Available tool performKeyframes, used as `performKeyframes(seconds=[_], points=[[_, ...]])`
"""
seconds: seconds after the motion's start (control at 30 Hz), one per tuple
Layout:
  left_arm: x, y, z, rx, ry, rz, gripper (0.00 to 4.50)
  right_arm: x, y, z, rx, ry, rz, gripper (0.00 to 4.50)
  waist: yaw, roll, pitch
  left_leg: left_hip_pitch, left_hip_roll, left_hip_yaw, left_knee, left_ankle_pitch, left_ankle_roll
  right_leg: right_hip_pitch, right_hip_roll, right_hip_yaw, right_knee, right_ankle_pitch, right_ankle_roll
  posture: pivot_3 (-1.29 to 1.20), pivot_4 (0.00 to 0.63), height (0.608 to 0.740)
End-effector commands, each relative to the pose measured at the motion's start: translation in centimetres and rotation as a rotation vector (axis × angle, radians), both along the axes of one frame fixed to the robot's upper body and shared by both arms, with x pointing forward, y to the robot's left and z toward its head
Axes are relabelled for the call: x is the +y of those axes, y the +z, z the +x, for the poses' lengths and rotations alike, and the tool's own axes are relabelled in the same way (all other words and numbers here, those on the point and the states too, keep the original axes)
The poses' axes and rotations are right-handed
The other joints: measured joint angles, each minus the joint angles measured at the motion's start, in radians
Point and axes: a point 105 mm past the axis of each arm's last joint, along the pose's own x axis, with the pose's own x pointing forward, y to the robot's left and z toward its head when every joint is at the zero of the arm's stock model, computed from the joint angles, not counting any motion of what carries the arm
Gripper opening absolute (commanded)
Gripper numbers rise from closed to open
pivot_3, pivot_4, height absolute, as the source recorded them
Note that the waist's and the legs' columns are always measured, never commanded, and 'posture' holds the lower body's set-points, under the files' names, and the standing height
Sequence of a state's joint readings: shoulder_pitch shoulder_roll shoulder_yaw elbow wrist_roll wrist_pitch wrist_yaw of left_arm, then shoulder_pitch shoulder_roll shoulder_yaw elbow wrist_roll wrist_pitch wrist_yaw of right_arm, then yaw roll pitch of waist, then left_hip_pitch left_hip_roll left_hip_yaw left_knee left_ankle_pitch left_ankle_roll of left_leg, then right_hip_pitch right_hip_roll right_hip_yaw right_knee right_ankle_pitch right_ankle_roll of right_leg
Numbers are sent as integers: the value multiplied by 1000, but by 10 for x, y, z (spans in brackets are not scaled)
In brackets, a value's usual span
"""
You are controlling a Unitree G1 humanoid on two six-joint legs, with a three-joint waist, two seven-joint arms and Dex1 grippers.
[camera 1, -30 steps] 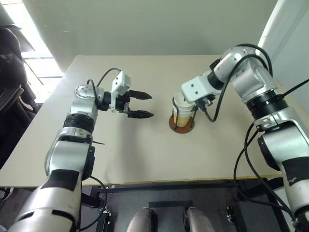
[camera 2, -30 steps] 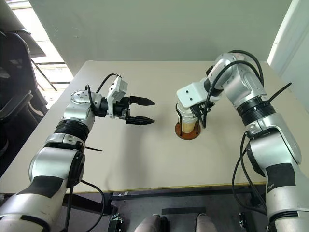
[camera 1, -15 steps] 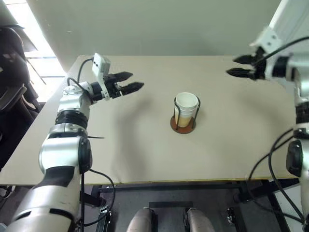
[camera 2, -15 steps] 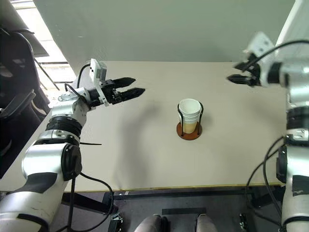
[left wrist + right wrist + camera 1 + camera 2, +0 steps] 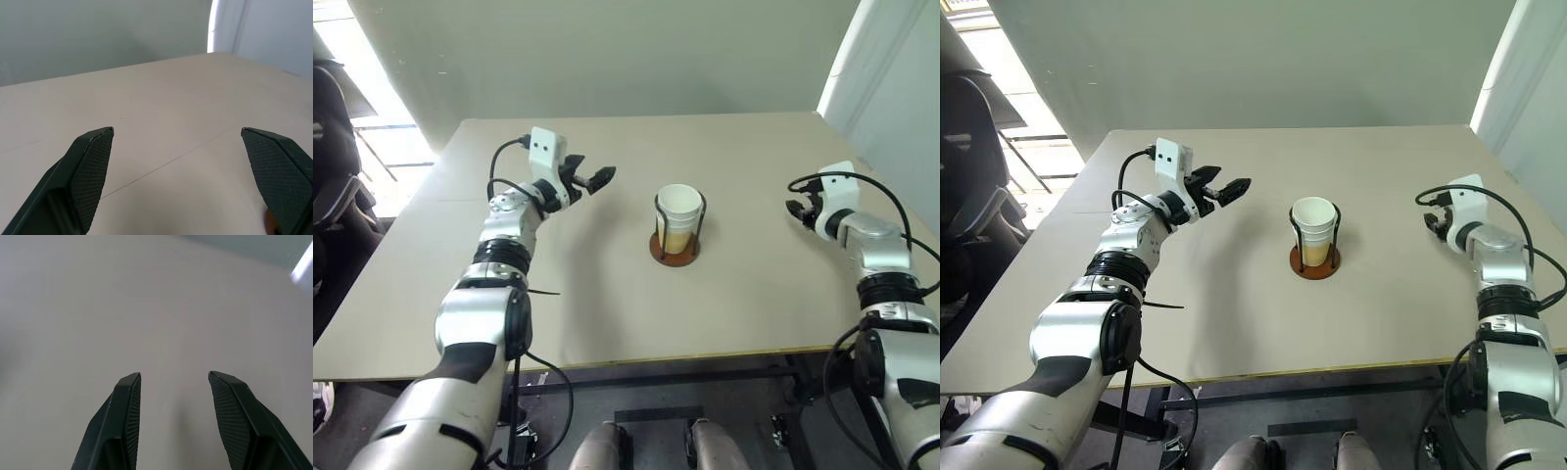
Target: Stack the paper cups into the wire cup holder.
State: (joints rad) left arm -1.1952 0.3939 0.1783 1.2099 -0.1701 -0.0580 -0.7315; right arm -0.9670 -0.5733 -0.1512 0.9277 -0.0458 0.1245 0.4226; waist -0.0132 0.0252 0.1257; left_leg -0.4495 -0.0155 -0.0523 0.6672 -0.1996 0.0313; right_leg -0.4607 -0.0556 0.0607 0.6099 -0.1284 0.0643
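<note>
At mid-table the paper cups sat nested inside the wire cup holder; they looked light and crushable, best pinched gently near the rim. My left gripper gaped wide and my right gripper stood partly open, both empty.

The table carries the wire cup holder near its middle. The paper cups sit nested one in another inside the holder, upright, with the wire loops around them. The left gripper is to the left of the holder and a little farther away, above the table, apart from the cups. The right gripper is well to the right of the holder, near the right edge of the table.
</note>
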Motion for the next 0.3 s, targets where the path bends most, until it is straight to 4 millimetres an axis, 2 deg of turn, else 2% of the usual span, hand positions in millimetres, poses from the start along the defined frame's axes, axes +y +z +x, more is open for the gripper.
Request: performKeyframes(seconds=[0.03, 0.2, 0.3], points=[[7, 10, -5, -58, -34, 48, 4500, 5, 23, 5, -100, 14, -4, 2182, 3, 0, 0, 0, 0, 0, 0, 0, 0, 0, 0, 0, 0, 0, -1, 0, 150, 740], [27, -5, -6, -41, 42, 67, 4500, 15, 17, 10, -89, 54, 21, 2182, 5, 0, 0, -2, 0, 0, 0, -1, -1, -1, 0, -1, -1, -1, -2, 0, 150, 740], [31, -15, -6, -44, 82, 98, 4500, 18, 12, 12, -93, 57, 21, 2182, 9, 0, 0, -3, 0, -1, -1, -2, -1, -2, 0, -2, -1, -1, -2, 0, 150, 740]])
